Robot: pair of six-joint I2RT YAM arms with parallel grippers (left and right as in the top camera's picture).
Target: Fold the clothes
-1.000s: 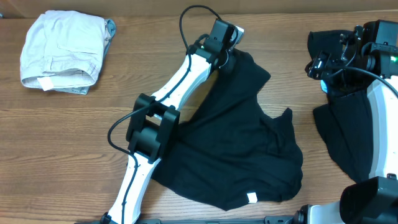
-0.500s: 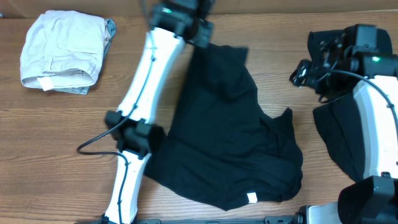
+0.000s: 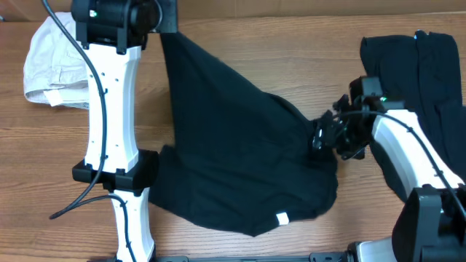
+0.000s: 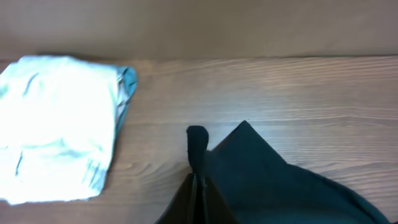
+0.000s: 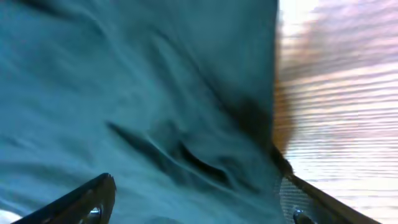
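Note:
A black garment [image 3: 240,153] lies spread across the middle of the table, with a small white label [image 3: 282,218] near its front edge. Its far corner is stretched toward the back left, where my left gripper [image 3: 169,23] is shut on it. In the left wrist view the fingers [image 4: 199,196] pinch that corner [image 4: 249,162] high above the wood. My right gripper [image 3: 320,135] is at the garment's right edge. It is open, with fabric [image 5: 155,106] lying under its spread jaws [image 5: 199,205]. A second black garment [image 3: 408,65] sits at the back right.
A folded pale garment [image 3: 47,62] lies at the back left, close to my left gripper, and shows as a bright bundle [image 4: 56,124] in the left wrist view. My left arm [image 3: 109,131] crosses the table's left side. Bare wood [image 5: 342,93] borders the fabric's right edge.
My left gripper has swung left along the back edge, dragging the garment's corner with it. My right gripper has left the back-right pile and come to the garment's right edge.

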